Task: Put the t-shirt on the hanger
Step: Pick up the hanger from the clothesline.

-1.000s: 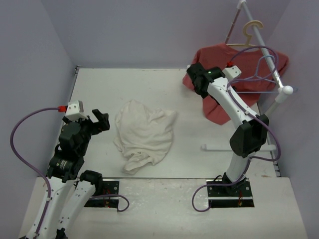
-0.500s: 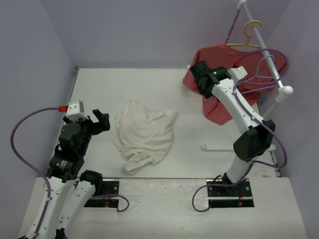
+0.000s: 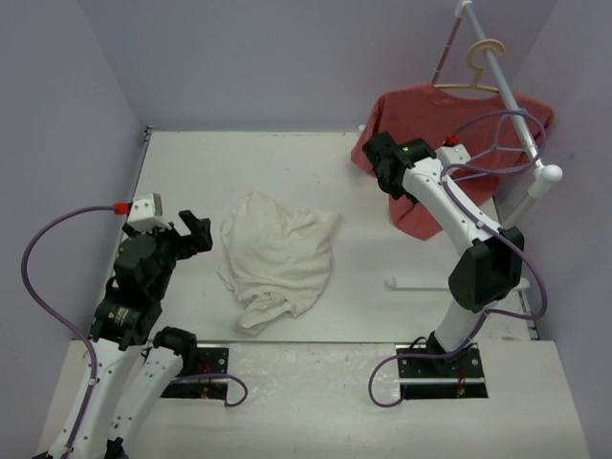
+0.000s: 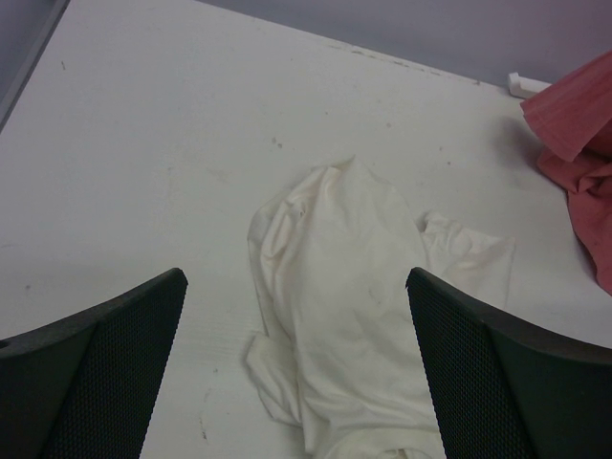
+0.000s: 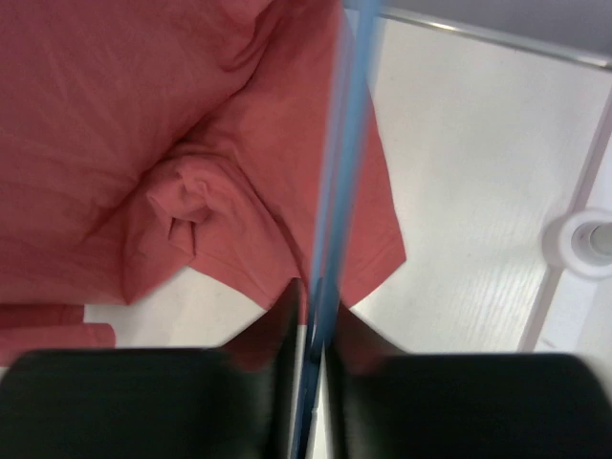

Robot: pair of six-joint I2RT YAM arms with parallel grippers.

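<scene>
The white t-shirt (image 3: 277, 258) lies crumpled in a loose heap on the bench (image 3: 239, 163), left of the middle and closer to the near edge than to the far one. Nothing touches it, and it is not on any hanger.

The left end effector (image 4: 294, 275) hangs just beside the t-shirt, on the side toward the left edge of the bench. Its jaws stand wide apart with nothing between them. In the left wrist view the t-shirt shows in the gap below them.

The right arm reaches to the far right corner of the bench. There the right end effector (image 5: 311, 296) has its fingers drawn together on the thin blue wire of the hanger (image 5: 344, 143). The wire runs straight up from between the fingertips, blurred along its length. The rest of the hanger hangs by its hook from the rail above.

Just behind that wire hangs a red shirt (image 3: 430, 124), draped on a beige hanger (image 3: 483, 59) that hooks over the slanted white rail of a rack (image 3: 497, 86). The round white foot of the rack (image 5: 585, 239) stands on the bench near the right edge.
</scene>
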